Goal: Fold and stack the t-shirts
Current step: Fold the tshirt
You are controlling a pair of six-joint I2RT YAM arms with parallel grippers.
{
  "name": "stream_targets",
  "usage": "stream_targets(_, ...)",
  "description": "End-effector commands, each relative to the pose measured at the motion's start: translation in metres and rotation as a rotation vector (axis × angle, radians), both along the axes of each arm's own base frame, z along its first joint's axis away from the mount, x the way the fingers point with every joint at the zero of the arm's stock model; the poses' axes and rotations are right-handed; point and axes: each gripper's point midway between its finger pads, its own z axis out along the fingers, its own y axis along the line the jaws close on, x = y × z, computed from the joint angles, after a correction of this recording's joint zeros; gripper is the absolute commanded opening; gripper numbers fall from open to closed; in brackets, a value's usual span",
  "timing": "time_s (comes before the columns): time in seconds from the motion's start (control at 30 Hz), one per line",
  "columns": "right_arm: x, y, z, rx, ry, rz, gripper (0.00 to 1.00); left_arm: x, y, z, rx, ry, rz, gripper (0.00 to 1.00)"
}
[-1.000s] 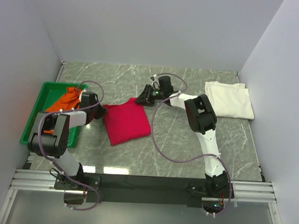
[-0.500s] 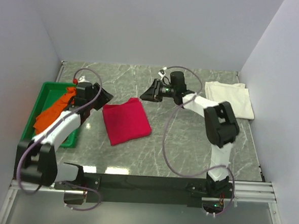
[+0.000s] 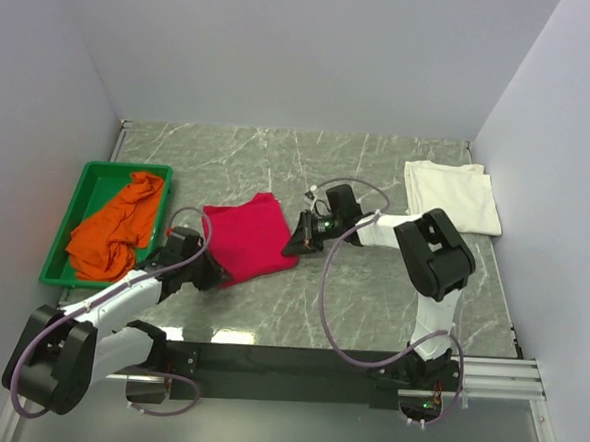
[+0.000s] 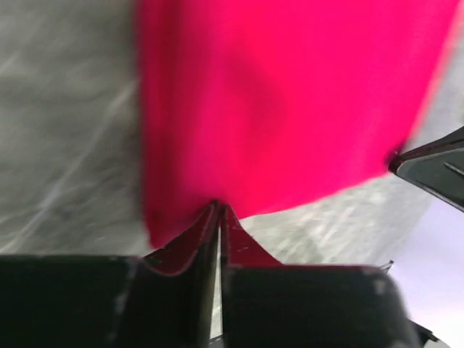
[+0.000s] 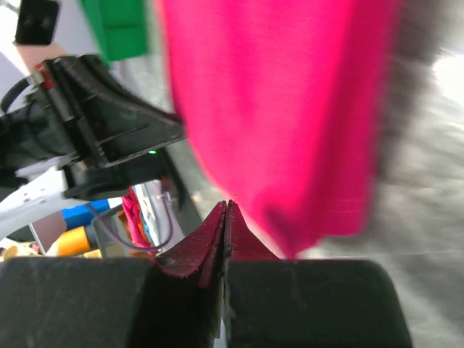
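Note:
The crimson t-shirt (image 3: 249, 236) lies folded in the middle of the table. My left gripper (image 3: 215, 274) sits low at its near left corner; in the left wrist view the jaws (image 4: 219, 206) are pinched together over the hem of the red cloth (image 4: 275, 101). My right gripper (image 3: 295, 247) is at the shirt's near right corner. In the right wrist view it (image 5: 226, 204) is shut, its tips touching the edge of the cloth (image 5: 275, 109) with no cloth visible between them. The orange t-shirt (image 3: 119, 225) is bunched in the bin. The cream t-shirt (image 3: 452, 196) lies folded at the far right.
The green plastic bin (image 3: 89, 183) stands at the left edge by the side wall. The left arm (image 5: 109, 138) shows across the shirt in the right wrist view, and the right gripper's black body (image 4: 435, 170) shows in the left wrist view.
The left gripper left the crimson shirt's far left corner and came down at its near left corner, closing. The right gripper moved from the far side to the near right corner and shut.

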Motion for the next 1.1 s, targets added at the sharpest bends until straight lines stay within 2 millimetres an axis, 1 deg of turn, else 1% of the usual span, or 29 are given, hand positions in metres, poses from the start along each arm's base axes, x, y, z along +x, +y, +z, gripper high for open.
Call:
stream_targets(0.0,-0.011,-0.012,-0.037,-0.071,0.087,0.010,0.00,-0.008,-0.003,-0.009,-0.037,0.074,0.033,0.08)
stream_targets(0.03,-0.014,-0.014,-0.050,-0.091,0.121,-0.002,0.00,-0.009,0.003,-0.018,-0.004,0.104,0.056,0.07)
stream_targets(0.1,-0.011,-0.024,-0.064,-0.107,0.157,-0.044,0.00,-0.011,0.011,-0.027,0.029,0.137,0.082,0.03)
stream_targets(0.17,-0.010,-0.032,-0.072,-0.111,0.206,-0.090,0.00,-0.013,0.022,-0.036,0.040,0.176,0.119,0.01)
stream_targets(0.2,-0.004,-0.038,-0.074,-0.117,0.213,-0.118,0.00,-0.014,0.025,-0.038,0.043,0.185,0.132,0.01)
stream_targets(0.27,-0.004,-0.044,-0.078,-0.141,0.222,-0.140,0.00,-0.015,0.035,-0.043,0.044,0.201,0.166,0.01)
stream_targets(0.37,-0.004,-0.042,-0.071,-0.111,0.208,-0.130,0.00,-0.011,0.040,-0.039,0.051,0.185,0.172,0.01)
stream_targets(0.4,-0.002,-0.041,-0.063,-0.100,0.183,-0.128,0.00,-0.008,0.041,-0.035,0.055,0.170,0.173,0.01)
stream_targets(0.5,-0.003,-0.041,-0.048,-0.089,0.123,-0.107,0.00,0.002,0.046,-0.023,0.084,0.120,0.166,0.01)
stream_targets(0.53,-0.004,-0.037,-0.035,-0.077,0.084,-0.090,0.00,0.009,0.046,-0.015,0.093,0.093,0.154,0.01)
stream_targets(0.6,-0.007,-0.031,-0.022,-0.084,0.030,-0.061,0.00,0.014,0.049,-0.008,0.117,0.071,0.149,0.01)
stream_targets(0.63,-0.012,-0.022,-0.010,-0.081,-0.013,-0.035,0.00,0.018,0.051,-0.003,0.133,0.054,0.140,0.02)
stream_targets(0.67,-0.011,-0.016,-0.001,-0.078,-0.040,-0.020,0.00,0.025,0.051,0.007,0.137,0.028,0.136,0.03)
stream_targets(0.7,-0.011,-0.011,0.006,-0.076,-0.073,-0.006,0.00,0.028,0.052,0.011,0.145,0.016,0.135,0.04)
stream_targets(0.73,-0.010,-0.006,0.013,-0.079,-0.109,-0.006,0.00,0.035,0.051,0.021,0.149,-0.012,0.128,0.07)
stream_targets(0.8,-0.014,0.011,0.026,-0.061,-0.148,0.032,0.01,0.038,0.051,0.031,0.152,-0.032,0.122,0.13)
stream_targets(0.83,-0.013,0.019,0.032,-0.045,-0.160,0.047,0.02,0.042,0.051,0.038,0.153,-0.054,0.118,0.21)
stream_targets(0.87,-0.019,0.030,0.035,-0.031,-0.166,0.076,0.03,0.043,0.051,0.041,0.153,-0.066,0.115,0.26)
stream_targets(0.9,-0.021,0.036,0.027,-0.037,-0.146,0.090,0.03,0.044,0.050,0.045,0.150,-0.082,0.113,0.30)
stream_targets(0.93,-0.020,0.043,0.029,-0.030,-0.148,0.101,0.03,0.044,0.050,0.045,0.149,-0.084,0.115,0.34)
stream_targets(0.97,-0.021,0.049,0.024,-0.037,-0.145,0.109,0.03,0.043,0.050,0.044,0.145,-0.085,0.116,0.35)
stream_targets(1.0,-0.025,0.055,0.011,-0.050,-0.118,0.121,0.03,0.044,0.049,0.042,0.139,-0.082,0.120,0.35)
stream_targets(1.07,-0.024,0.061,0.000,-0.039,-0.095,0.120,0.03,0.039,0.049,0.033,0.134,-0.056,0.119,0.35)
